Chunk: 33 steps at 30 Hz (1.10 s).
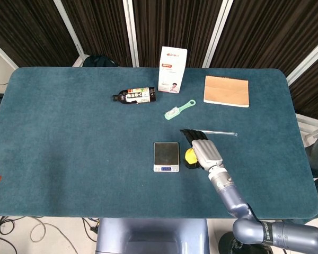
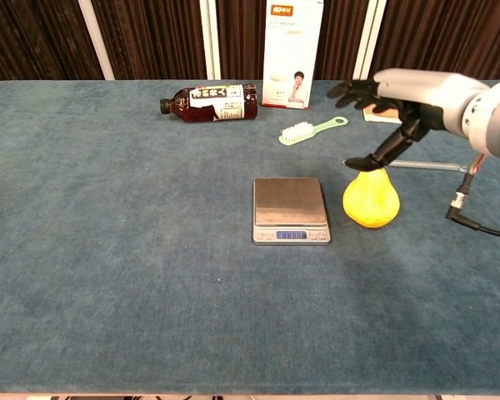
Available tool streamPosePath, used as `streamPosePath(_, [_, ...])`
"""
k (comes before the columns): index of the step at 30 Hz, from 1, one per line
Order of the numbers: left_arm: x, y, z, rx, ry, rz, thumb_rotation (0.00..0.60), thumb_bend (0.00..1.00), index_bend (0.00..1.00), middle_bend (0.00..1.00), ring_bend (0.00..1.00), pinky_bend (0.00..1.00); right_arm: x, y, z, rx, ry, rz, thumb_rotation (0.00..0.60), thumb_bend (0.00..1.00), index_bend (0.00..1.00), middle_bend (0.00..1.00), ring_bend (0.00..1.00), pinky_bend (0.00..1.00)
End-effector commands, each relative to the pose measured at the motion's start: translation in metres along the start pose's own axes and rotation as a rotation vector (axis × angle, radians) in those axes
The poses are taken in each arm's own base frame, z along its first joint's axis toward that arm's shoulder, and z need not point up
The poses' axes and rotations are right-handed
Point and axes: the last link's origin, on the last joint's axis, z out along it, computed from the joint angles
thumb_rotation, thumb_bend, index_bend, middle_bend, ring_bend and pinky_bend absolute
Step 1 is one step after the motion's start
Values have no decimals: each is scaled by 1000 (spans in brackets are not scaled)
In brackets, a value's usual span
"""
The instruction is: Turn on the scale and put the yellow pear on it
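scale (image 2: 289, 209): flat steel pan sitting low on the tabletop (image 2: 108, 250); the blue strip on its front edge looks lit, so I'd say it is already on. It is my landmark.
yellow pear (image 2: 371, 197): stands upright just to the right of the scale, close but not touching it, stem end up.
how it should handle: light, I'd guess, with a smooth, possibly slick skin; the round belly could roll if nudged. Whether it is real fruit or a stiff model I can't tell.
where to hold: around the wide lower body from above, not the narrow neck, which would slip out.
right hand (image 2: 396, 100): above and a little right of the pear, beyond the scale's right side; fingers (image 2: 358, 87) spread apart and holding nothing, thumb reaching down near the pear's tip.
left hand: not visible in either view.
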Motion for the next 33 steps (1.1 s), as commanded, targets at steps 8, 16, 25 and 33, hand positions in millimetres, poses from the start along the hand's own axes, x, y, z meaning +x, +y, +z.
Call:
streamPosePath(8, [-1,1,0,-3,-5,4,600,14,99,0,0,83,-16,39,0,-87,-88,145,600,395,12,86,42,3])
streamPosePath(16, [-1,1,0,-3,-6,3,600,14,99,0,0,83,-29,58,7,-129,-100,215,600,395,12,86,51,28])
streamPosePath(25, [-2,2,-1,-8,-13,3,600,14,99,0,0,83,-39,63,13,-135,-103,208,600,395,16,123,181,194])
streamPosePath(33, [-3,3,-1,-10,-17,5,600,14,99,0,0,83,-46,62,18,-134,-87,175,600,395,142,316,359,397])
